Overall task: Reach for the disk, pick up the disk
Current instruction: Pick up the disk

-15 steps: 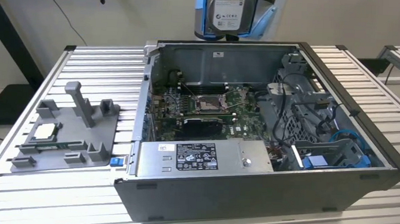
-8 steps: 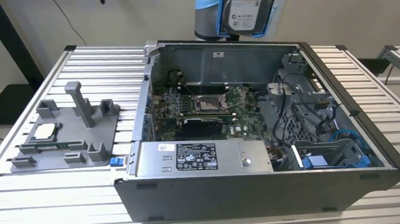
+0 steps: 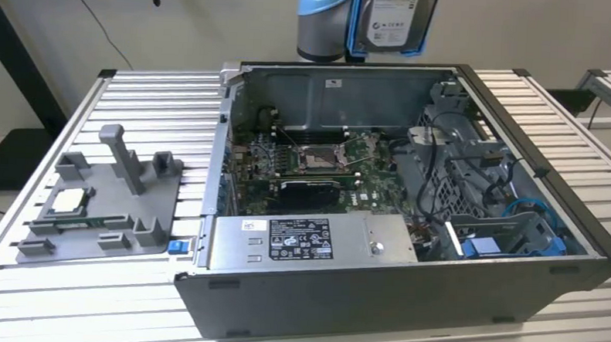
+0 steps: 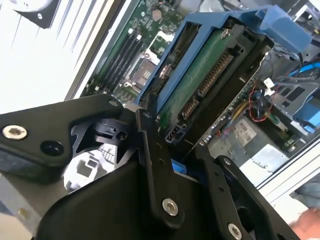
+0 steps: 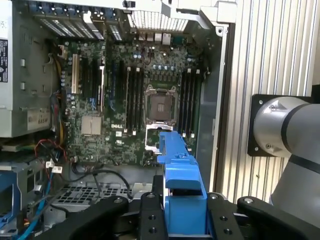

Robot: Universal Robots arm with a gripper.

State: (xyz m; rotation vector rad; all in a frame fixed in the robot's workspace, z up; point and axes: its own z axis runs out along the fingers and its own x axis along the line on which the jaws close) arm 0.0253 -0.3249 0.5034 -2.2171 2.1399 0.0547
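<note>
Sitting at 9 o'clock on the table: grey fixture holding a small chip. Lying open at centre: computer case containing motherboard, grey metal box. Hanging at 12 o'clock above the case: gripper, jaws clamping the disk by its blue bracket.

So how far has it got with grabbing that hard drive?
Reaching and picking up both look done. The gripper is shut on the hard drive in its blue bracket, and the exterior view shows it raised above the rear edge of the open computer case, clear of the motherboard below. Nothing of the pick-up itself appears left.
</note>
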